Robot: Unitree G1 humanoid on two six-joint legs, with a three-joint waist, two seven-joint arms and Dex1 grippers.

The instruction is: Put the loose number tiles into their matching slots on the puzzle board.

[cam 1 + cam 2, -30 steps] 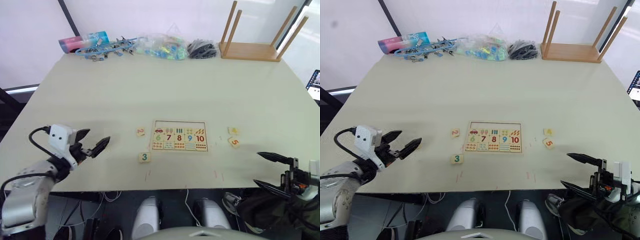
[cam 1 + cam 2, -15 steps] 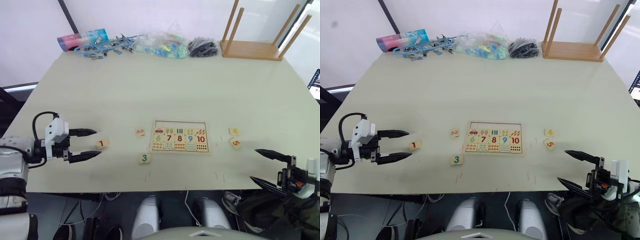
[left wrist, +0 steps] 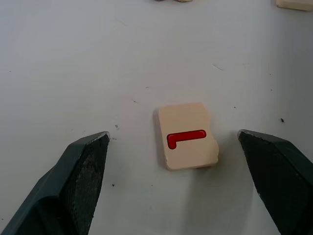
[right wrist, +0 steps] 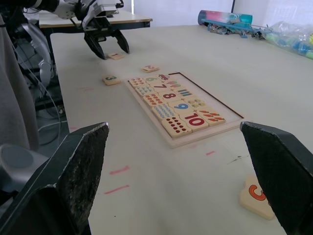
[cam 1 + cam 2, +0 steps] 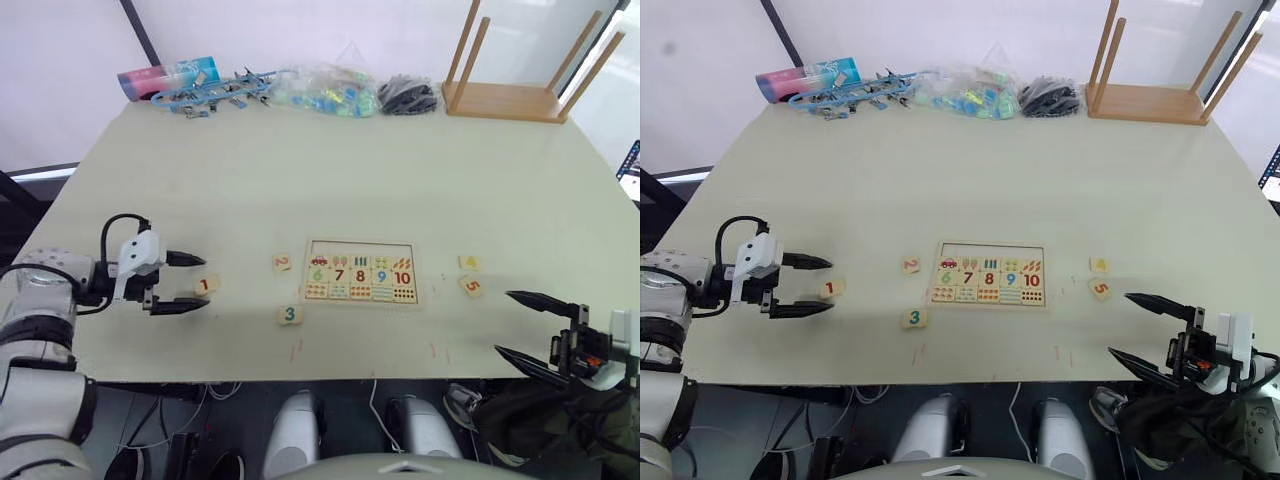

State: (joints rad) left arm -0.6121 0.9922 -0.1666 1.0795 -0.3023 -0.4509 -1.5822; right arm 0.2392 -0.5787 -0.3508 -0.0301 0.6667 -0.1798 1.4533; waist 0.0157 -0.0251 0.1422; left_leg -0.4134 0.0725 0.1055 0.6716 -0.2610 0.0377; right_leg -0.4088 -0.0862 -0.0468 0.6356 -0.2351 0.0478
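A pale tabletop (image 5: 330,160) takes up most of the frame in the head views, with a white wall behind it. Along its far edge, at the upper left to upper middle, lie a blue-and-pink tube (image 5: 166,79), a bundle of blue clips (image 5: 215,95), a clear bag of coloured pieces (image 5: 325,92) and a dark bundle (image 5: 405,96). An upturned wooden stool (image 5: 510,80) stands at the upper right.

The puzzle board (image 5: 360,272) lies flat at the centre of the frame. Its top row of slots (image 5: 360,250) shows as bare wood, while the rows below hold picture tiles, the digits 6 to 10 and dot tiles.

The loose tiles sit around the board. The pink 2 tile (image 5: 282,263) is just beside the board's left edge. The green 3 tile (image 5: 289,315) is below it, toward the lower left of the board. The yellow 4 tile (image 5: 468,263) and orange 5 tile (image 5: 470,286) lie close together to the right of the board. The red 1 tile (image 5: 204,286) lies well to the left.

The left gripper (image 5: 192,282), at the middle left of the frame, has its jaws apart, one finger on each side of the red 1 tile and not touching it. The right gripper (image 5: 522,325), at the lower right, has its jaws wide apart and empty, below the orange 5 tile.
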